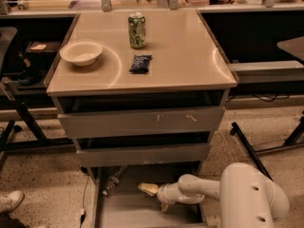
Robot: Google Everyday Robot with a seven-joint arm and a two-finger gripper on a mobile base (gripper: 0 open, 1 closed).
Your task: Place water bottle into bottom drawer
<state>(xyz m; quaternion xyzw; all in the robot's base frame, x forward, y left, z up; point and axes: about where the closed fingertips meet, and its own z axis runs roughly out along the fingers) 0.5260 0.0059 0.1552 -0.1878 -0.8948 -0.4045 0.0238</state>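
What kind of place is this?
Probably a lab or office workspace: cluttered benches behind, a grey drawer cabinet, speckled floor. The gripper sits in the bottom drawer near the water bottle.

1. The arm (251,198) is cased in smooth, glossy off-white shells, and the segment nearest the camera is a bulky, rounded housing.
2. Two small dark round holes mark the side of that housing.
3. A slimmer white link (202,188) narrows towards a rounded white wrist.
4. The gripper (154,197), low over the bottom drawer (133,215), ends in two pale tan fingers (148,189), spread apart.
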